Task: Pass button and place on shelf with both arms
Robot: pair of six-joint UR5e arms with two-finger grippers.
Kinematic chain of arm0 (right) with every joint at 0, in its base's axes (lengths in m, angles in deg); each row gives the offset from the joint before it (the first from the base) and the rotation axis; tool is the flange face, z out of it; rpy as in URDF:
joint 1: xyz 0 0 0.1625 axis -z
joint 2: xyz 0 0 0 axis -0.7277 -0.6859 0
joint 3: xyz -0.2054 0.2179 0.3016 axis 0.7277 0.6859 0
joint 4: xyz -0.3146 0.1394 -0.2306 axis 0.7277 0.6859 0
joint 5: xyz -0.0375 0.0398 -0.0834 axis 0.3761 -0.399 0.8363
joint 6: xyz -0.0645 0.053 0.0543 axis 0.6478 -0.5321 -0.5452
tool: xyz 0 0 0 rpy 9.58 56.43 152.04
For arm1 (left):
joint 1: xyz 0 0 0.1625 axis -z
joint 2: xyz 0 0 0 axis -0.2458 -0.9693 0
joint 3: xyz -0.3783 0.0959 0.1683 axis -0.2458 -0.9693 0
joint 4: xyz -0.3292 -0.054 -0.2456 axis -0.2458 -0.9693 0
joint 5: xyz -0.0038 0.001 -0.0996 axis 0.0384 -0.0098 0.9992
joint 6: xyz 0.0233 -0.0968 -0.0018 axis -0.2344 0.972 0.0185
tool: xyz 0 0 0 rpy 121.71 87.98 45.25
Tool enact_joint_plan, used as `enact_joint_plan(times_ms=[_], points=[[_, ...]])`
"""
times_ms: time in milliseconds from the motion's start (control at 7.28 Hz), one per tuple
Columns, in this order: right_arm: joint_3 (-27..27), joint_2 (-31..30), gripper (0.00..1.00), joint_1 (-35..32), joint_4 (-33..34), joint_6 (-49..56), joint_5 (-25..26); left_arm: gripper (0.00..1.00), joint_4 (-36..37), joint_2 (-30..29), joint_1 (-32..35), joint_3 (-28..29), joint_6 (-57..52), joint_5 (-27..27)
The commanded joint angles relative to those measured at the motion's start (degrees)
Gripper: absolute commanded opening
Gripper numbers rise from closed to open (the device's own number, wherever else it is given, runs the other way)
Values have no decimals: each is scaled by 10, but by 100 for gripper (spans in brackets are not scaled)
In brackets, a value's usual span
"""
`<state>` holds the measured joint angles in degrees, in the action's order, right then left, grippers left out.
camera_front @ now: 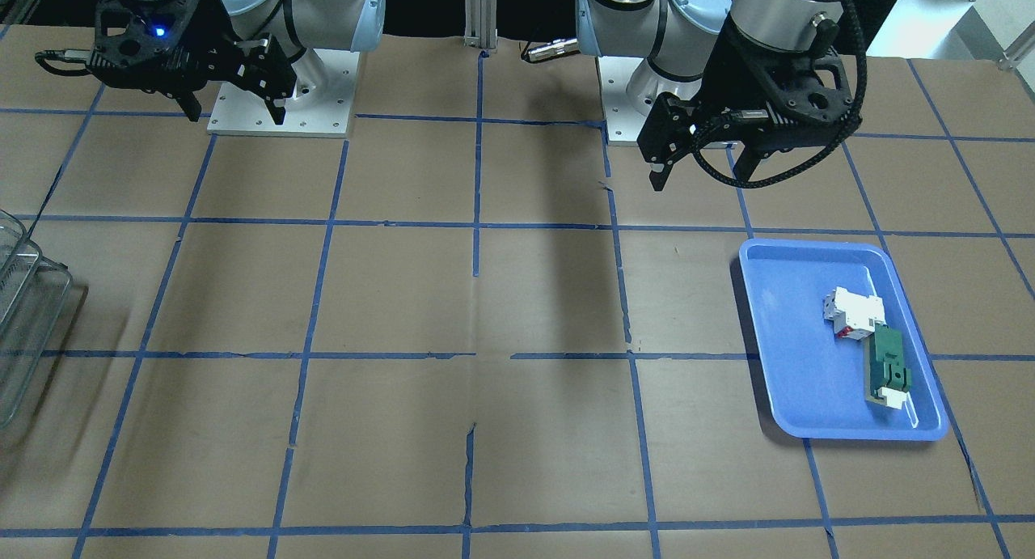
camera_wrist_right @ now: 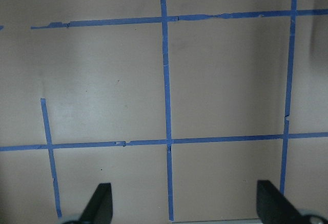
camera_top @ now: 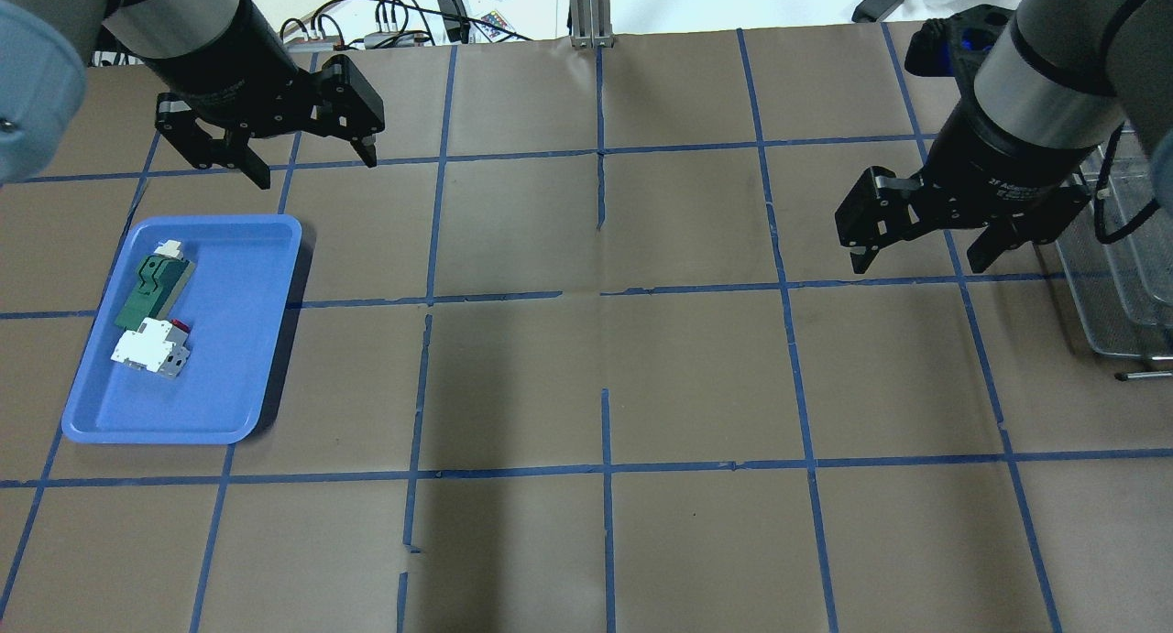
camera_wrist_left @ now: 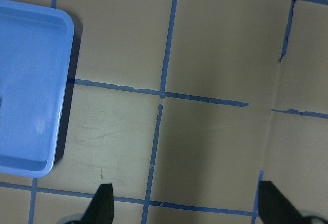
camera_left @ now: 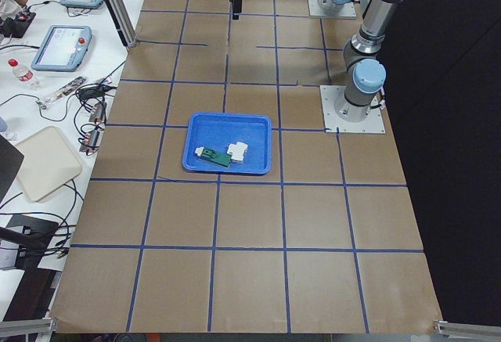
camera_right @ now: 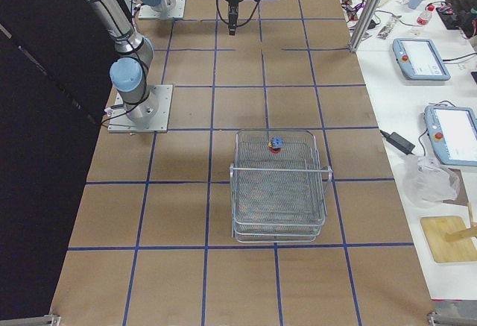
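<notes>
The button (camera_right: 275, 144), with its red cap, lies in the top tier of the wire shelf (camera_right: 279, 188), and shows only in the exterior right view. The shelf also shows at the right edge of the overhead view (camera_top: 1113, 276) and at the left edge of the front-facing view (camera_front: 24, 300). My right gripper (camera_top: 916, 265) (camera_front: 236, 116) (camera_wrist_right: 184, 206) hangs open and empty above the table, just left of the shelf in the overhead view. My left gripper (camera_top: 314, 169) (camera_front: 700, 177) (camera_wrist_left: 185, 206) is open and empty, above the table beyond the blue tray's far right corner.
A shallow blue tray (camera_top: 229, 376) (camera_front: 792, 365) holds a white block with red marks (camera_top: 147, 349) and a green-and-white flat part (camera_top: 151, 289). Brown paper with a blue tape grid covers the table. Cables and devices lie beyond the far edge.
</notes>
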<state>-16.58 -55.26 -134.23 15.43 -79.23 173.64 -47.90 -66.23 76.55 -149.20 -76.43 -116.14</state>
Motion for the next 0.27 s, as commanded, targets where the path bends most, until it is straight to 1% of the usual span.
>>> enact_joint_plan(times_ms=[0, 137], points=[[-1, 1, 100, -4, -1, -13, 3, 100, 0, 0, 0, -1, 0, 0], [0, 0, 100, -4, -1, -7, 6, 100, 0, 0, 0, 0, 0, -1]])
